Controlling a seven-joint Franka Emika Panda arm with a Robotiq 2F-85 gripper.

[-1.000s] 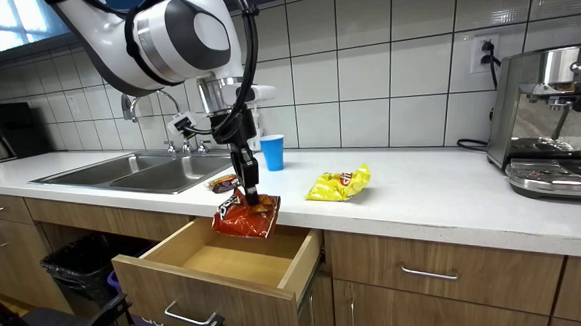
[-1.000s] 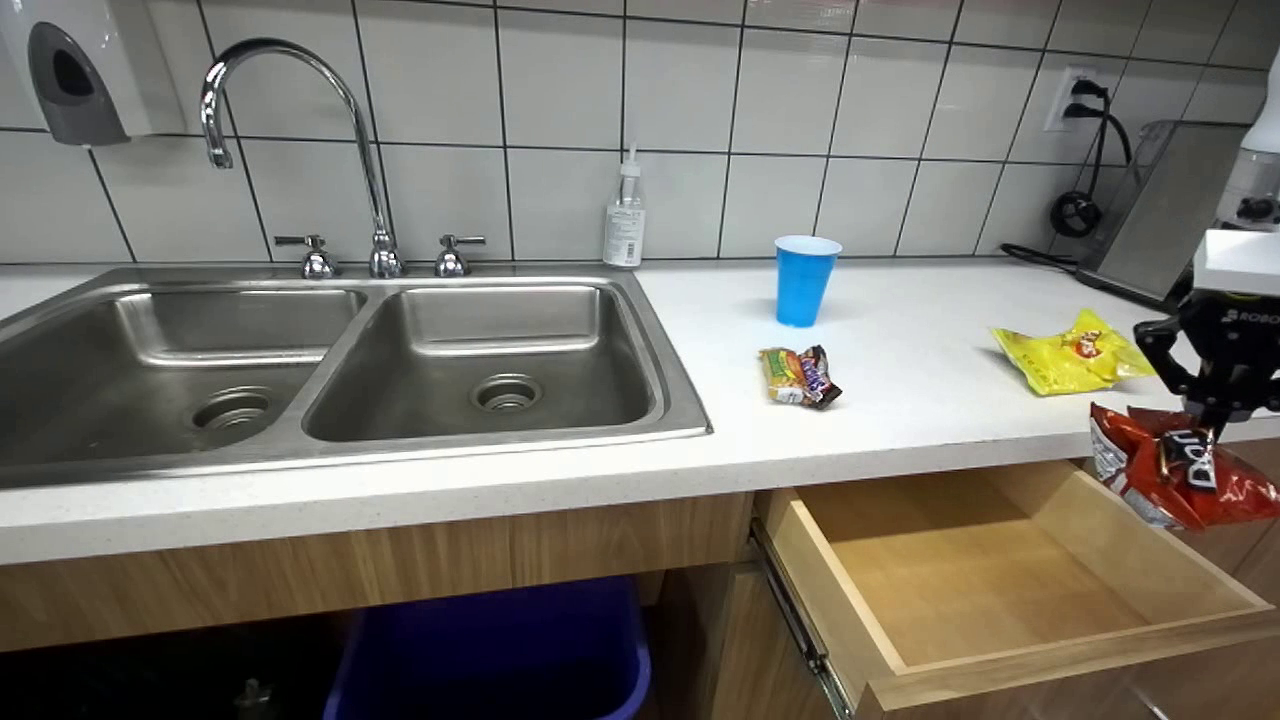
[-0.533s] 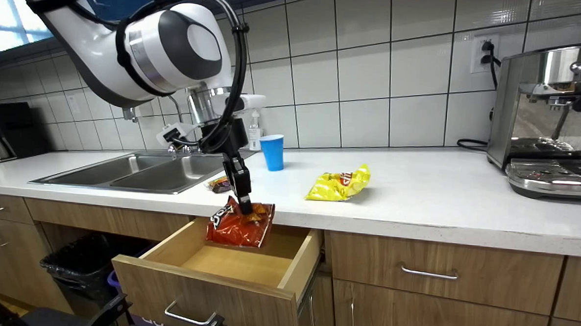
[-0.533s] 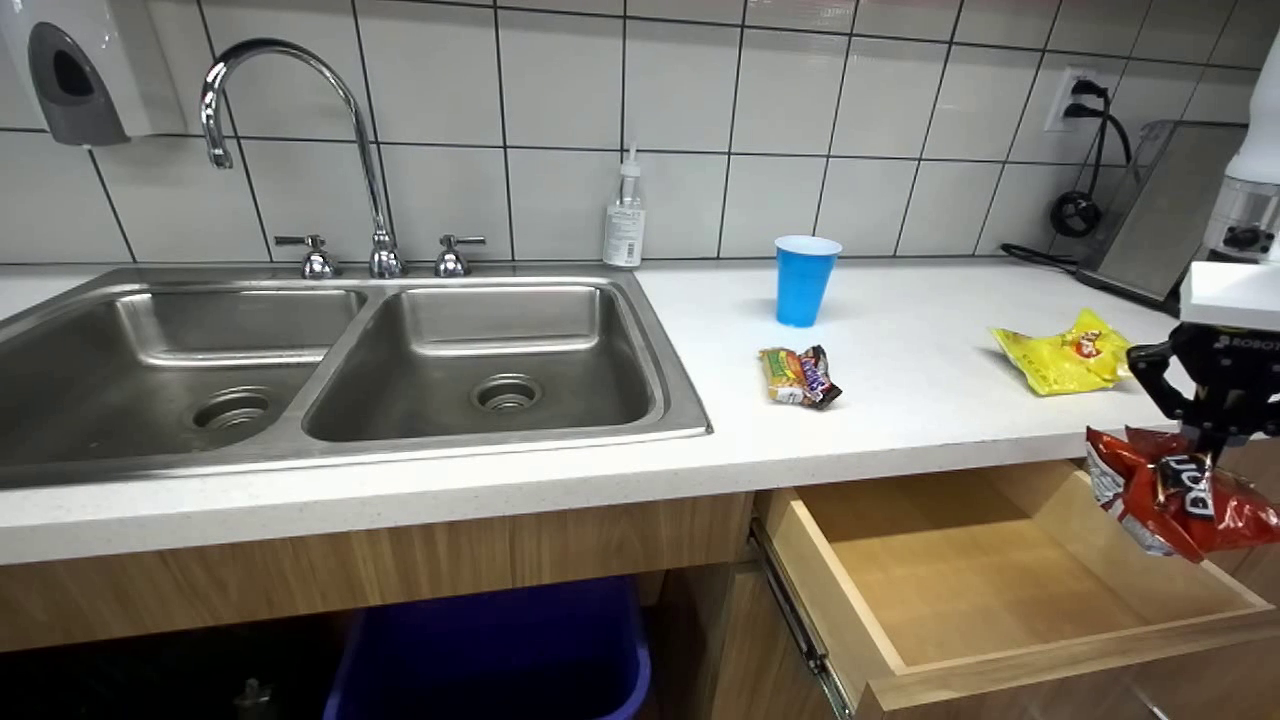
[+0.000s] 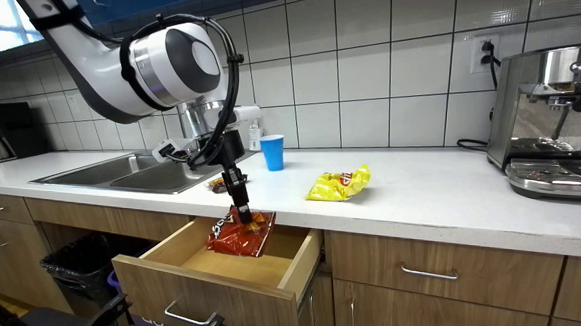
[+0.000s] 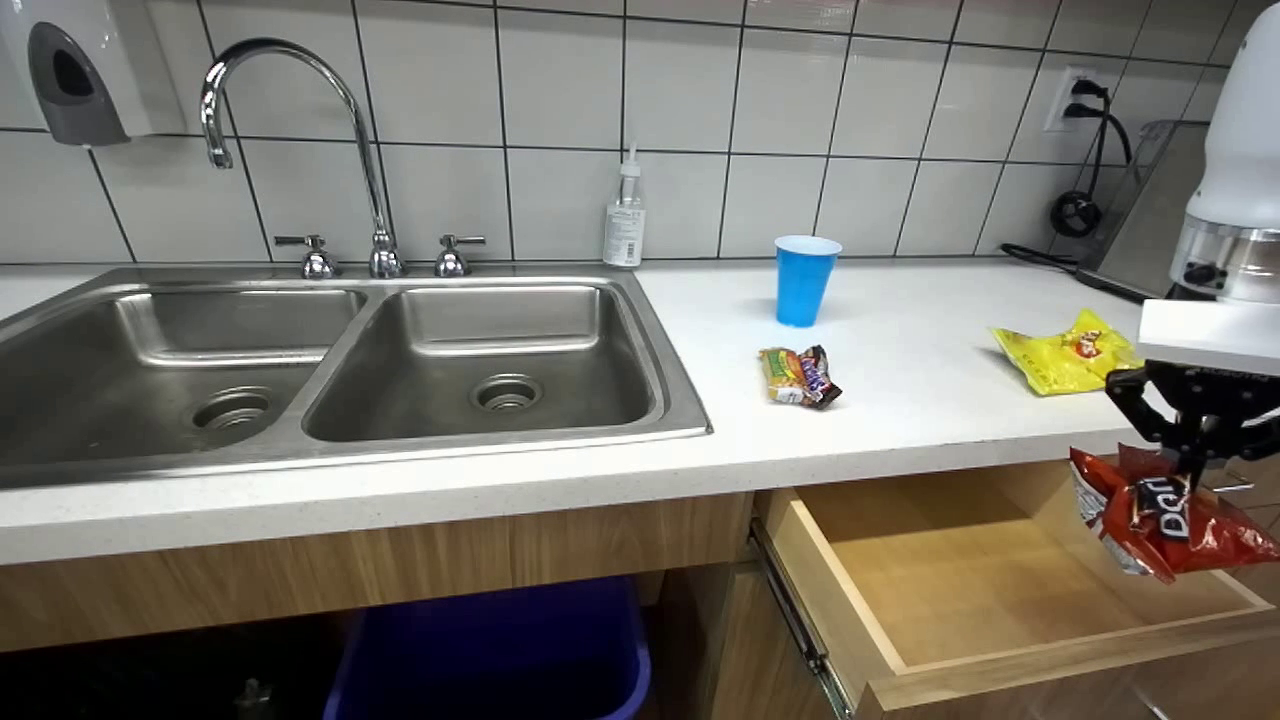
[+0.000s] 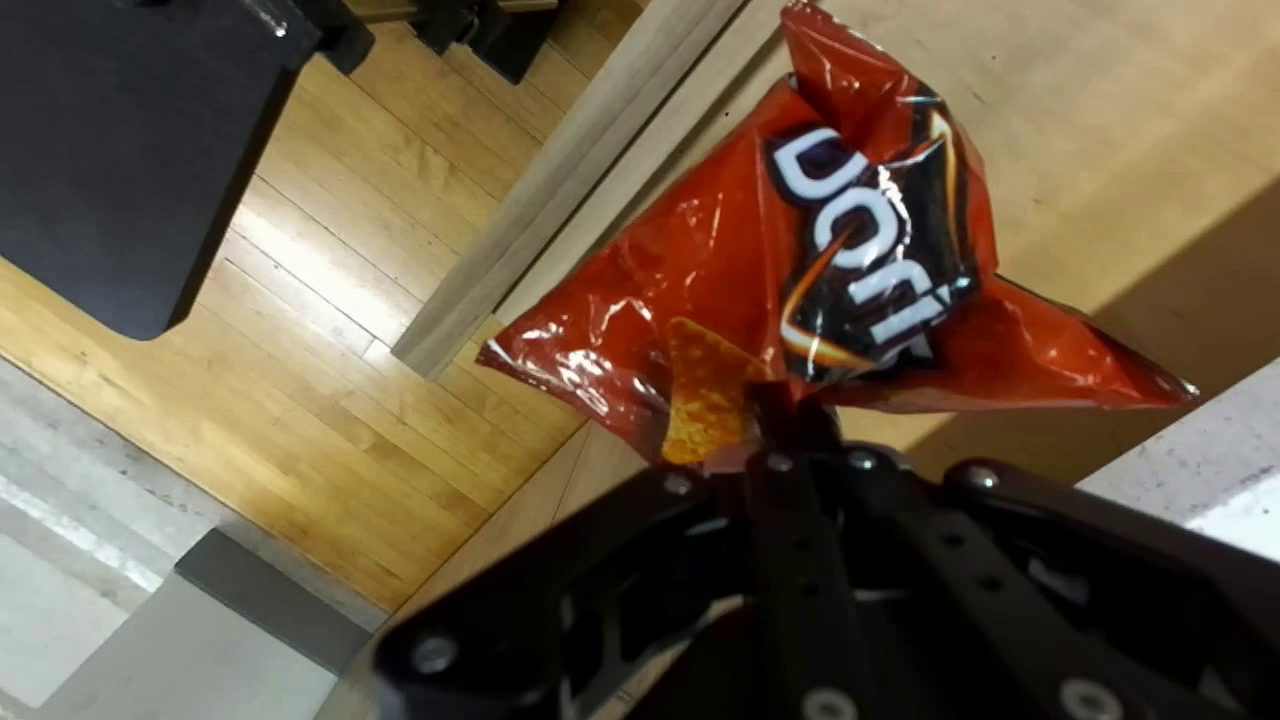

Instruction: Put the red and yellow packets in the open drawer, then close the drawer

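My gripper (image 5: 244,217) is shut on the red packet (image 5: 235,242). In an exterior view the gripper (image 6: 1190,475) holds the packet (image 6: 1125,500) over the right part of the open drawer (image 6: 1060,655). The drawer's wooden front also shows (image 5: 206,299). In the wrist view the fingertips (image 7: 770,405) pinch the packet (image 7: 650,270), which hangs over the drawer's front and floor (image 7: 1120,150) and hides the near side wall. I cannot tell whether it touches the drawer. The yellow packet (image 5: 338,184) lies on the counter, partly behind the gripper in an exterior view (image 6: 1060,360).
A blue cup (image 5: 272,152) and a small brown wrapper (image 6: 800,377) stand and lie on the counter (image 5: 417,188) by the sink (image 6: 505,330). An espresso machine (image 5: 557,120) is at far right. A trash bin (image 5: 77,266) stands left of the drawer.
My gripper has moved down with the red packet in it, and slightly left in both exterior views. The packet now hangs lower over the drawer. The yellow packet and drawer have not moved.
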